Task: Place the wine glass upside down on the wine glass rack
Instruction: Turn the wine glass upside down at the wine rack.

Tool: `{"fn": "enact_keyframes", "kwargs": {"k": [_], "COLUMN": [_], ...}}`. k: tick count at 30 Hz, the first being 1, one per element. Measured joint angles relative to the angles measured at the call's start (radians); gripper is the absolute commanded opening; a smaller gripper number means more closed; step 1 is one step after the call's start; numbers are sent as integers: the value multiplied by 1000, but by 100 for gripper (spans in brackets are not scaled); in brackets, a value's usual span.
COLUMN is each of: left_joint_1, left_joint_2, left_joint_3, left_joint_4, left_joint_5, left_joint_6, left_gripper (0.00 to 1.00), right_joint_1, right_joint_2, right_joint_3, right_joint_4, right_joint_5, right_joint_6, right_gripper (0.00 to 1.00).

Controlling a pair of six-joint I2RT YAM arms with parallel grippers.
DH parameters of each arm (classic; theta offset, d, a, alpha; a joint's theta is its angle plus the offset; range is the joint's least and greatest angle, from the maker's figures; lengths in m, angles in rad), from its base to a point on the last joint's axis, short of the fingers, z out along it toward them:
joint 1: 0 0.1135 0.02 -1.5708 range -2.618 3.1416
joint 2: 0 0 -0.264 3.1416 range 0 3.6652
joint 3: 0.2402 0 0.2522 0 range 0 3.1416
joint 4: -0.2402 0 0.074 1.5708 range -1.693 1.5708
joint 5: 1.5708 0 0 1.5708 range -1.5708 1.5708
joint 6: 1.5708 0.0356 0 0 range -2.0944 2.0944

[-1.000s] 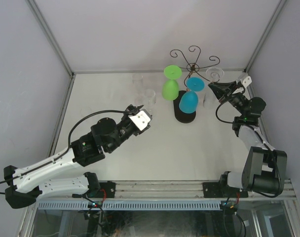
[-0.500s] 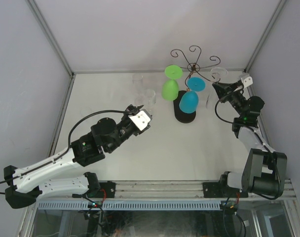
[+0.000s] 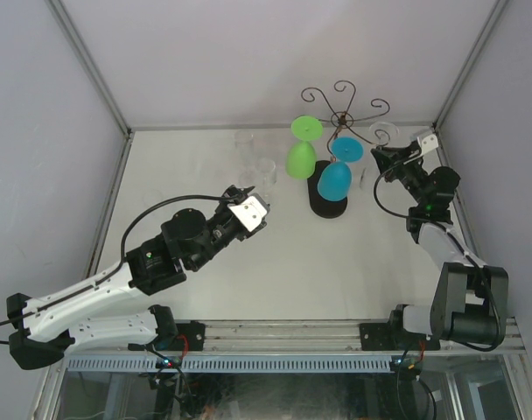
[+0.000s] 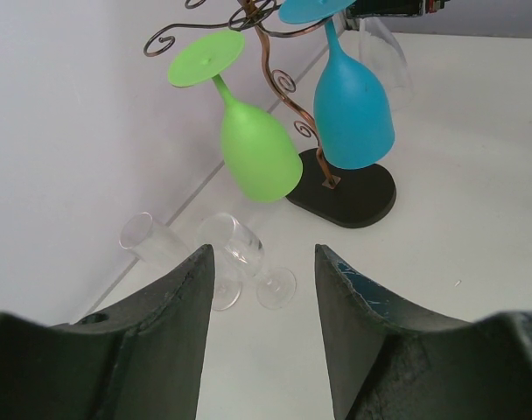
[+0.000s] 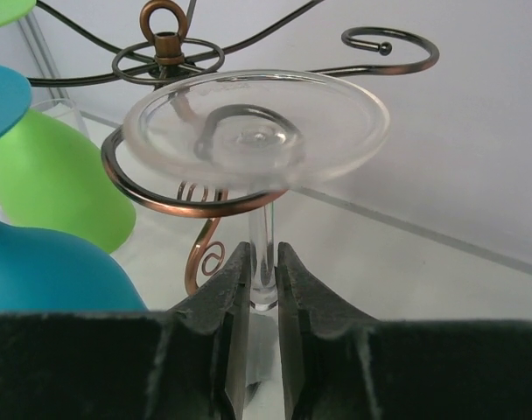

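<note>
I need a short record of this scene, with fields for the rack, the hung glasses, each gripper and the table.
rack: wine glass rack, upright
hung upside down: green glass, blue glass
clear wine glass: foot on a curled arm, stem between the fingers of right gripper; grip unclear
left gripper: open, empty
table: more clear glasses left of rack

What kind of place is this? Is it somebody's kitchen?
Probably a robot test booth: a white-and-black left robot arm and right robot arm mounted on a silver metal rail, a white table boxed in by plain grey walls, and one dark wire wine glass rack.
</note>
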Motion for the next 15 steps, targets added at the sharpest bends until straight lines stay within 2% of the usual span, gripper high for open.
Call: {"fn": "enact_keyframes", "kwargs": {"k": [4, 10, 15], "left_joint_1": [0, 0, 0], "left_joint_2": [0, -2, -21], "left_joint_3": [0, 0, 0], "left_joint_4": [0, 0, 1], "left_joint_5": [0, 0, -3], "left_joint_6": [0, 1, 8], "left_gripper": [54, 54, 55], "right_joint_1": [8, 10, 3], "right_joint_2": [8, 7, -48], "right_joint_3": [3, 4, 4], "right_joint_4": [-23, -54, -153], "right_joint_5": [10, 18, 24], "right_joint_6": [-10, -21, -30], "right_gripper": [33, 44, 49]}}
